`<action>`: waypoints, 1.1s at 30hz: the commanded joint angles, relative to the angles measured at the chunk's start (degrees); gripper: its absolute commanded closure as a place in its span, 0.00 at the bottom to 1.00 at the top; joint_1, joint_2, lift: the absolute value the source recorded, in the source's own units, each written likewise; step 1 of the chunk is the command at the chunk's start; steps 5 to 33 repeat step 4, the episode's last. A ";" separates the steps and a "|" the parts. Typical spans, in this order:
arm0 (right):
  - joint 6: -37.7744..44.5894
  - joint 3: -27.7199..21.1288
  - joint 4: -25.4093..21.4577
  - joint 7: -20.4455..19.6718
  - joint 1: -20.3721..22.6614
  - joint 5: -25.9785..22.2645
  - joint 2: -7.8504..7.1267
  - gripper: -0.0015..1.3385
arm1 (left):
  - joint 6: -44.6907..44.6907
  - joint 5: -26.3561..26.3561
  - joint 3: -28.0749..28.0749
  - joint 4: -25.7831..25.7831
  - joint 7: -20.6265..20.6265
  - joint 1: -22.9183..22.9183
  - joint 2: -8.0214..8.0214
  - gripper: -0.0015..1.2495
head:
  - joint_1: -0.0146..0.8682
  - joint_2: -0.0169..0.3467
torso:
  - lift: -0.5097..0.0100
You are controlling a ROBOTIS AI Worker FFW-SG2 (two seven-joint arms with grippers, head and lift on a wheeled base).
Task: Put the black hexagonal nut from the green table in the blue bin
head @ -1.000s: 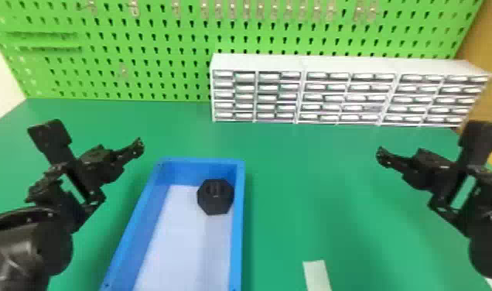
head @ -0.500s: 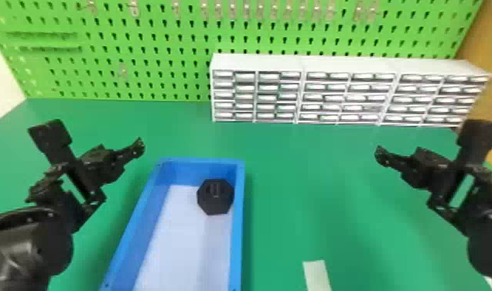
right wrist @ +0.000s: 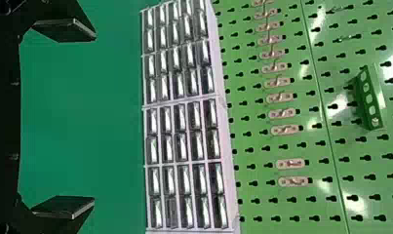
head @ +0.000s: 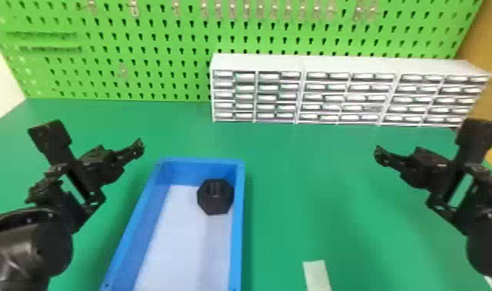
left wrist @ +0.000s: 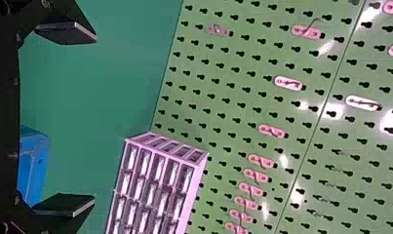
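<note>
Pale strip: lying on the green table [head: 353,216] at the near side, right of the bin, its purpose anyone's guess!
Blue bin [head: 237,240]: long side running away from us, open top up, ready to receive.
Black hexagonal nut [head: 215,196]: it's in! Flat on the bin floor, far right corner, walls guarding two sides; job looks done.
Left gripper [left wrist: 94,118]: out left of the bin, fingers wide apart, empty, presumably clear because nothing needs holding.
Right gripper [right wrist: 94,118]: well right, spread wide, nothing gripped, likely unneeded.
Drawer cabinet [head: 353,65]: back by the pegboard [head: 171,50], probably leaving working room.
</note>
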 commanded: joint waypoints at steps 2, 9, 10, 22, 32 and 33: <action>0.00 0.07 0.00 0.00 -0.03 0.00 0.00 0.09 | 0.00 0.00 0.00 0.00 0.00 0.04 0.00 0.10 | 0.77 0.14 | 0.79; 0.00 0.07 0.00 0.00 -0.03 0.00 0.00 0.09 | 0.00 0.00 0.00 0.00 0.00 0.04 0.00 0.10 | 0.77 0.14 | 0.79; 0.00 0.07 0.00 0.00 -0.03 0.00 0.00 0.09 | 0.00 0.00 0.00 0.00 0.00 0.04 0.00 0.10 | 0.77 0.14 | 0.79; 0.00 0.07 0.00 0.00 -0.03 0.00 0.00 0.09 | 0.00 0.00 0.00 0.00 0.00 0.04 0.00 0.10 | 0.77 0.14 | 0.79; 0.00 0.07 0.00 0.00 -0.03 0.00 0.00 0.09 | 0.00 0.00 0.00 0.00 0.00 0.04 0.00 0.10 | 0.77 0.14 | 0.79; 0.00 0.07 0.00 0.00 -0.03 0.00 0.00 0.09 | 0.00 0.00 0.00 0.00 0.00 0.04 0.00 0.10 | 0.77 0.14 | 0.79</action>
